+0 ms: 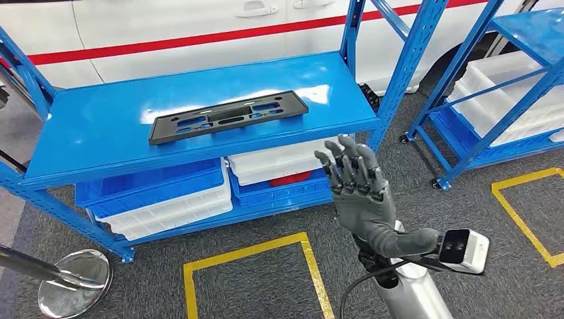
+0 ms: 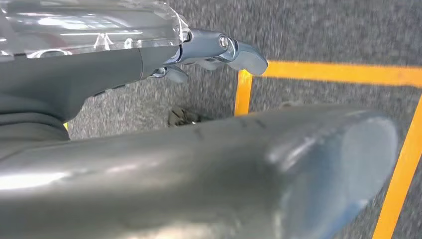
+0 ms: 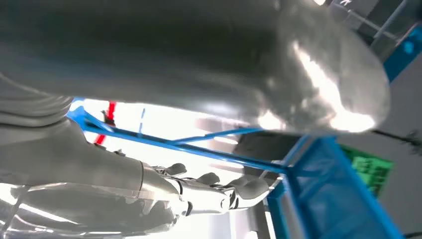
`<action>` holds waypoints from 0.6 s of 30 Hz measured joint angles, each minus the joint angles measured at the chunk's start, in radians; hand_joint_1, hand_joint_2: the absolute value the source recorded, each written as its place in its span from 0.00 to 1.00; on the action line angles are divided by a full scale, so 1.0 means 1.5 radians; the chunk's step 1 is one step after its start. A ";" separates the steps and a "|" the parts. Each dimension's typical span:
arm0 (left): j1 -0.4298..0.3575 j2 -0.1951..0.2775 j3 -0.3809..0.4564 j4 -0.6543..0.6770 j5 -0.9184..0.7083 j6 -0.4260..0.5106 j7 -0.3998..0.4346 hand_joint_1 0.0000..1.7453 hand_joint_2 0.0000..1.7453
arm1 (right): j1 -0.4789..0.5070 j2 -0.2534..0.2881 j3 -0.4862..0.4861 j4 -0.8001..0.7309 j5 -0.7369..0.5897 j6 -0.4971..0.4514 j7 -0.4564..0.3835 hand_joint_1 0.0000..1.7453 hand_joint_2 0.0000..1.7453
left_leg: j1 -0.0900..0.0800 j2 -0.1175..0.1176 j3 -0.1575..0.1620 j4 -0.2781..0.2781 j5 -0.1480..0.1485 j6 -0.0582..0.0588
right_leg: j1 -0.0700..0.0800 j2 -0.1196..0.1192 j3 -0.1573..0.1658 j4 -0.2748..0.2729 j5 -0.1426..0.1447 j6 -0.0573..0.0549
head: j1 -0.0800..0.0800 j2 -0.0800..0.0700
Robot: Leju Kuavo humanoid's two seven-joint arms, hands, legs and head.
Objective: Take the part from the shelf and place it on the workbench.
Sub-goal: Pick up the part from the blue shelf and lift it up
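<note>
A flat black plastic part (image 1: 227, 116) with several cut-outs lies on the top board of the blue shelf (image 1: 100, 133). My right hand (image 1: 356, 189) is raised in front of the shelf's right end, fingers spread and upright, holding nothing, short of the part and to its right. The right wrist view shows the same hand (image 3: 199, 191) with its fingers stretched out before blue shelf bars (image 3: 199, 149). In the left wrist view my left hand (image 2: 209, 52) hangs over the grey floor with its fingers apart and nothing in them.
Blue and white bins (image 1: 166, 199) fill the lower shelf level. A second blue shelf (image 1: 505, 86) with white trays stands at the right. Yellow floor tape (image 1: 253, 266) marks squares on the grey carpet. A chrome post base (image 1: 73, 279) sits at the lower left. A white vehicle (image 1: 199, 26) stands behind.
</note>
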 joint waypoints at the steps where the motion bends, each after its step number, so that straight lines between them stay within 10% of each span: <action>1: 0.001 0.000 0.000 0.000 0.000 0.000 0.000 0.00 0.00 | 0.000 0.000 0.005 0.006 0.003 -0.001 0.003 0.00 0.00 | 0.001 0.000 -0.009 0.019 -0.005 -0.001 | 0.000 0.001 0.000 0.000 0.000 0.000 | 0.000 0.000; 4: 0.003 0.000 0.000 0.000 0.003 -0.002 -0.004 0.00 0.00 | 0.000 0.000 0.028 0.034 0.023 -0.006 0.014 0.00 0.00 | 0.006 -0.001 -0.013 0.020 0.015 -0.007 | -0.001 0.006 0.001 0.003 -0.002 0.002 | 0.000 0.000; 7: 0.004 0.000 0.001 0.000 0.005 -0.004 -0.009 0.00 0.00 | 0.002 0.000 0.054 0.063 0.049 -0.013 0.018 0.00 0.00 | 0.012 -0.005 0.046 -0.107 0.076 -0.011 | -0.004 0.013 -0.001 0.015 -0.009 0.013 | 0.000 0.000; 12: 0.005 -0.001 0.002 0.001 0.005 -0.007 -0.010 0.00 0.00 | 0.005 -0.002 0.074 0.086 0.058 -0.015 0.022 0.00 0.00 | 0.008 -0.008 0.058 -0.141 0.085 0.013 | -0.005 0.016 -0.009 0.027 -0.015 0.030 | 0.000 0.000; 18: 0.007 -0.001 0.002 0.001 0.005 -0.009 -0.016 0.00 0.00 | 0.011 -0.007 0.092 0.111 0.079 -0.015 0.021 0.00 0.00 | 0.000 -0.006 0.054 -0.143 0.087 0.028 | -0.004 0.011 -0.105 0.223 -0.099 0.031 | 0.000 0.000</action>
